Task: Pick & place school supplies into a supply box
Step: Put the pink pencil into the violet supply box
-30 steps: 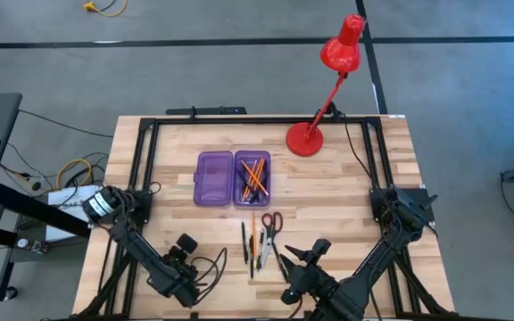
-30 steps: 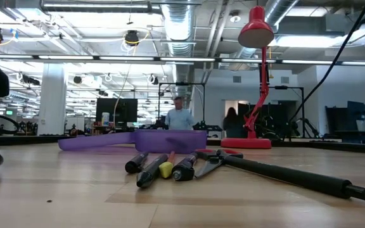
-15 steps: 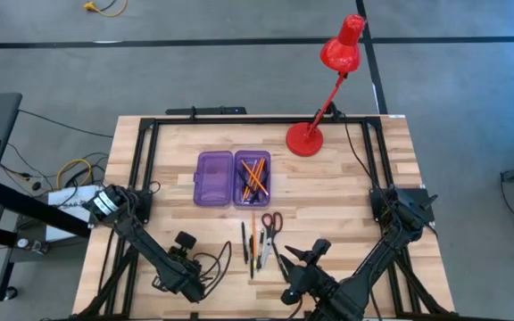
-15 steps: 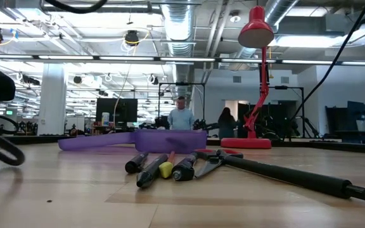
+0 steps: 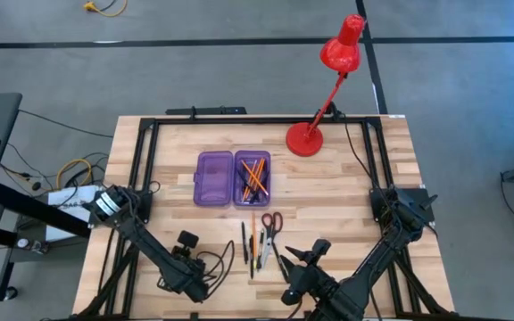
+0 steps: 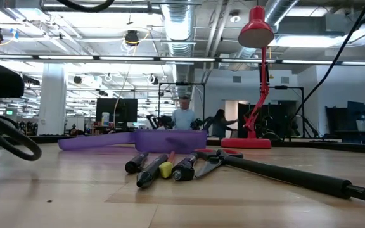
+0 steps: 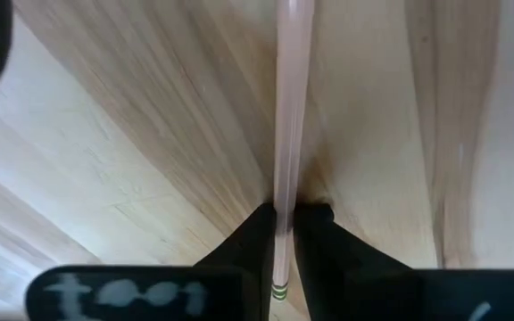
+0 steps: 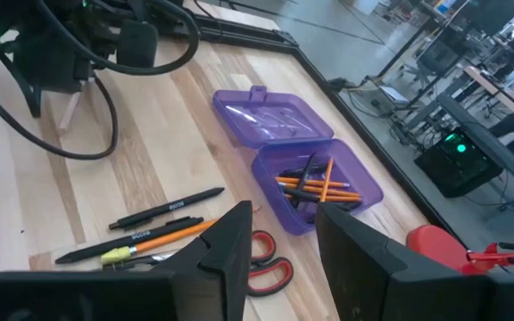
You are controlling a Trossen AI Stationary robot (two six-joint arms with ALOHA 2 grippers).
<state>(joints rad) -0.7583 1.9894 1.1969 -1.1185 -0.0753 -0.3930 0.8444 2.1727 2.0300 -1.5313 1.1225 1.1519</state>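
The purple supply box (image 5: 232,177) lies open at mid-table; its right half (image 8: 321,189) holds orange pencils and dark pens. Nearer the table's near edge lie dark pens (image 5: 245,241), an orange pencil (image 5: 253,234) and red-handled scissors (image 5: 270,225), also in the low view as pens (image 6: 152,168) and scissors (image 6: 211,158). My left gripper (image 5: 186,242) (image 7: 282,223) is left of them, pointing down, shut on a pale pencil (image 7: 289,116). My right gripper (image 5: 303,259) (image 8: 284,241) waits open near the near edge, right of the supplies. My left gripper pinches the pencil between its two fingers (image 7: 252,245) close to the green-banded end (image 7: 280,287). The fingers lie across the pencil, whose long part reaches up from the fingertips toward the wrist camera. Whether its green-banded end touches the wood I cannot tell.
A red desk lamp (image 5: 305,138) stands on the far right of the table, its head (image 5: 342,46) beyond the far edge. Black frame rails (image 5: 141,160) run along the table's sides. Loose cables (image 5: 209,264) trail by my left arm. People stand in the room behind (image 6: 184,117).
My left arm has shifted toward the table's right, nearer the pens; in the low view its dark bulk and cable loop have come farther in from the left. The supplies, the box and my right gripper have stayed put.
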